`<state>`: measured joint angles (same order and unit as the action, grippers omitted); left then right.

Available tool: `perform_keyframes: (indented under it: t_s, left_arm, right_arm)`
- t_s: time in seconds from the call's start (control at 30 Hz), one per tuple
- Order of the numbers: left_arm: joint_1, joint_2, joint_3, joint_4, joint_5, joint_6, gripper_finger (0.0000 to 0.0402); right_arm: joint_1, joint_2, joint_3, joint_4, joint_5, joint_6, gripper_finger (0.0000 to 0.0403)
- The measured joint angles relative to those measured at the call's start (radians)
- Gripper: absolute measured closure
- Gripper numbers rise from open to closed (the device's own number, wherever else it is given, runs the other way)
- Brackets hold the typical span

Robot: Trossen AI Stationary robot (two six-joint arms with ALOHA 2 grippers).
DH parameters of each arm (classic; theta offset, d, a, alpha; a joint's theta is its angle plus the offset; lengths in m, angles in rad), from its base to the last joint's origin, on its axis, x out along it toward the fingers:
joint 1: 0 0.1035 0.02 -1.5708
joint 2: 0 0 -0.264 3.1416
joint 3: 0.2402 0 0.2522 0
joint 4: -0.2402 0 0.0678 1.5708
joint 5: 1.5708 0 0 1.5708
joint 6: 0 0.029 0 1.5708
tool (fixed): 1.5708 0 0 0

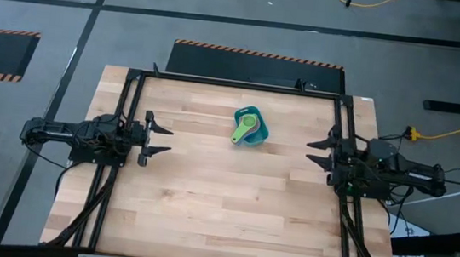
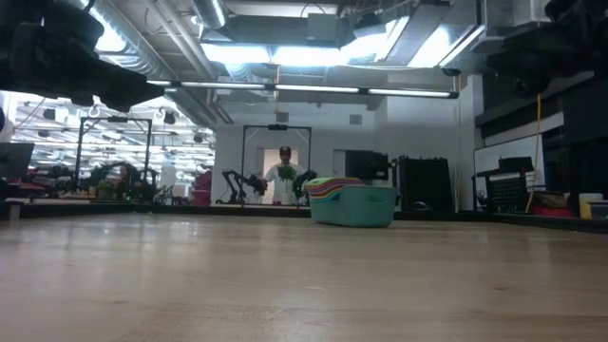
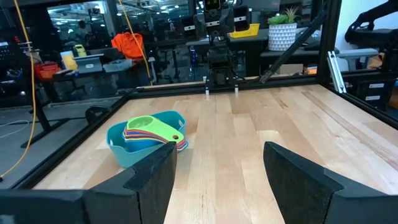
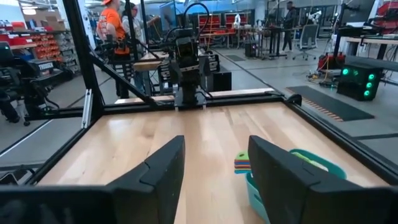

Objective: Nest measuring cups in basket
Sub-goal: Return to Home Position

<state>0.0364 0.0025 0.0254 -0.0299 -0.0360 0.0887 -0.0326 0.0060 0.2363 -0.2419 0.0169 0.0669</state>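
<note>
Pale wood of the table (image 1: 230,206) fills the middle of the high view. On it we see the teal basket (image 1: 259,138) between the arms, holding the nested measuring cups (image 1: 245,128), green on top. The left gripper (image 1: 167,140) and the right gripper (image 1: 311,151) sit at opposite sides, well apart from the basket, both partly open and empty.

In the low view we see coloured rims stacked above the basket's wall.

In each wrist view we look between partly opened fingers (image 3: 155,177), with the basket on the table beyond them.
</note>
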Motion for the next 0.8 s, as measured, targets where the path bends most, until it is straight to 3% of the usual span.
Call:
perform_keyframes:
  t_s: [0.37,0.7,0.8]
  left_arm:
    - [0.000,0.000,0.000,0.000,0.000,0.000,0.0167]
    - [0.000,0.000,0.000,0.000,0.000,0.000,0.0167]
    - [0.000,0.000,0.000,0.000,0.000,0.000,0.0167]
  right_arm:
    - [0.000,-0.006,-0.010,-0.015,0.008,0.003,0.0221]
    - [0.000,-0.005,-0.227,0.255,0.035,0.002,0.0221]
    - [0.000,-0.006,-0.228,0.280,0.035,-0.025,0.0221]
